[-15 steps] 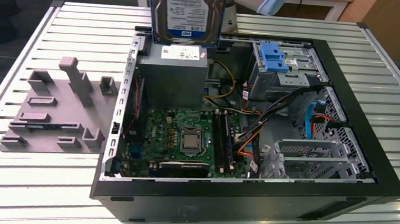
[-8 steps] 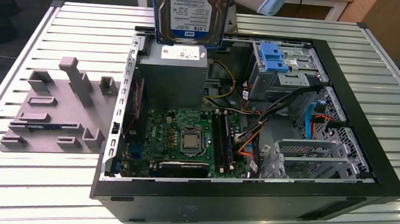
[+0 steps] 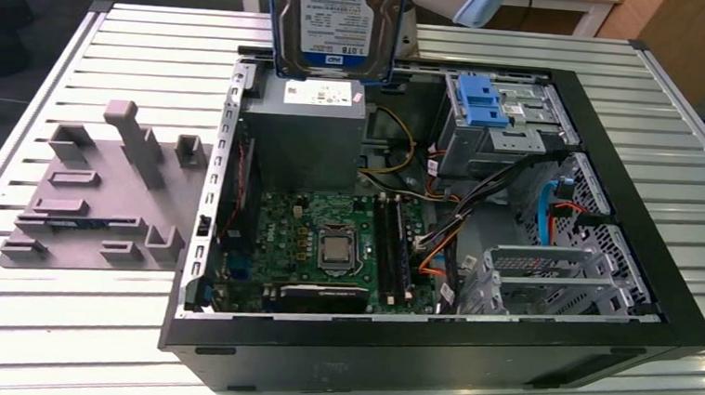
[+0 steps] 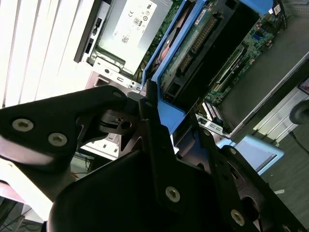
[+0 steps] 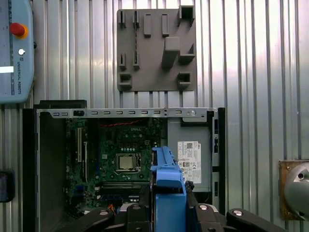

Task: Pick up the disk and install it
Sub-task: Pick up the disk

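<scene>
exterior view: the disk (image 3: 336,19) is held above the computer case (image 3: 441,353), uninstalled. in the first wrist view, the gripper (image 5: 168,205) seems clamped on it.

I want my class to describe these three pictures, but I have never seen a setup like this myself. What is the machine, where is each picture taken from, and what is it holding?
It is one robot arm ending in a gripper. The exterior view looks at the slatted metal table from a camera off the arm; both wrist views come from cameras riding on the arm. On the table lie an open computer case and a grey moulded plate. The gripper is shut on the disk, a hard drive in a blue carrier, held above the case.
</scene>
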Motion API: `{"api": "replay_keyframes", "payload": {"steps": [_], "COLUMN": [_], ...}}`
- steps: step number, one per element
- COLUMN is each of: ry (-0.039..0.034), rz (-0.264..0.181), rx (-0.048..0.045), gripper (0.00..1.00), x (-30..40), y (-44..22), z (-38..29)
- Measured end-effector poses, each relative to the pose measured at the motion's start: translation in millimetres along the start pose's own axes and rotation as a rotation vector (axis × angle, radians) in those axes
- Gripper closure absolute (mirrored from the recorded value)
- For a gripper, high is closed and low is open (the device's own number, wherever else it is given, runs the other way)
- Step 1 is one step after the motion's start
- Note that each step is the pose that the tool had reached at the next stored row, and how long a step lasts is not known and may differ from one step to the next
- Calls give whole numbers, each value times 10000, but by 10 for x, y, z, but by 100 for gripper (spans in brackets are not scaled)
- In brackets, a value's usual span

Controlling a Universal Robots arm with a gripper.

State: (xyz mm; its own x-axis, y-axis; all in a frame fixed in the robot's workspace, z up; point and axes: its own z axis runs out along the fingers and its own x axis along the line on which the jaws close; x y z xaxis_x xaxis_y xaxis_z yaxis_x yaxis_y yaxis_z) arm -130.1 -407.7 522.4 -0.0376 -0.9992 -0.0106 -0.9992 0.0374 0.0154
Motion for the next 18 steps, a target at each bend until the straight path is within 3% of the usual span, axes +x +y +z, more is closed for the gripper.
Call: {"api": "replay_keyframes", "payload": {"steps": [12,18], "ry": [3,5], "rz": [0,-1], "rx": [1,-1], "gripper": [64,64], "x": [110,106], "y": [-15,-136], "z": [1,-2]}}
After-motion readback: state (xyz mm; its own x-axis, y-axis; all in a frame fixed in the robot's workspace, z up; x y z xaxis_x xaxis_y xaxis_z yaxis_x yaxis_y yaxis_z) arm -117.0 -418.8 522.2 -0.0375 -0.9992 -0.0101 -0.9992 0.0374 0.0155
